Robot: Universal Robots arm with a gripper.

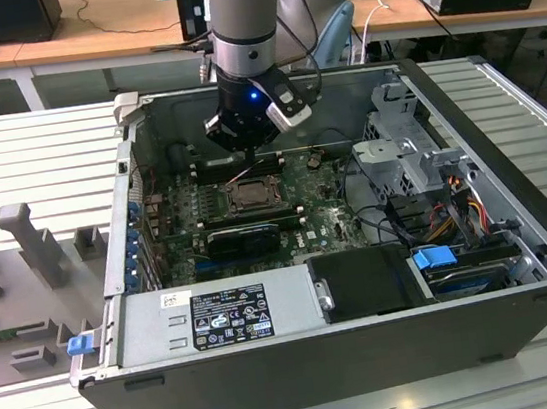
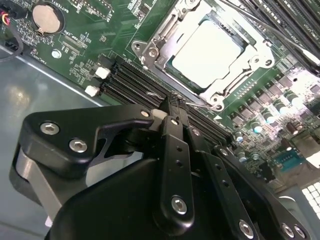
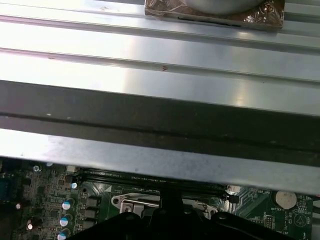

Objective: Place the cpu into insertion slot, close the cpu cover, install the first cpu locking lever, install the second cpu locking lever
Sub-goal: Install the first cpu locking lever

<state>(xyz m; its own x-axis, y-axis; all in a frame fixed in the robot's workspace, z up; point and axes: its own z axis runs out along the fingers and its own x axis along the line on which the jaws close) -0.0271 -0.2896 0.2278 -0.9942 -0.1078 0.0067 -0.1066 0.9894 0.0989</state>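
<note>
In the second wrist view the cpu (image 2: 207, 52) shows its silver-grey top, lying flat in the insertion slot (image 1: 250, 193) on the green board. The cpu cover (image 2: 161, 37), a silvery frame, lies down around the chip. My gripper (image 2: 173, 101) is shut, its black fingertips pressed together just beside the socket's near edge. A thin wire locking lever (image 2: 199, 104) with a hooked end runs along that edge, right at the fingertips; I cannot tell whether they touch it. In the exterior view the gripper (image 1: 244, 146) hangs just above the socket's far side.
Black memory slots (image 2: 131, 82) lie between the gripper and the socket. A coin battery (image 2: 46, 17) sits on the board. The case's grey wall (image 3: 160, 75) stands close behind the gripper. A drive cage (image 1: 413, 151) and cables are at the exterior view's right, a power supply (image 1: 218, 318) in front.
</note>
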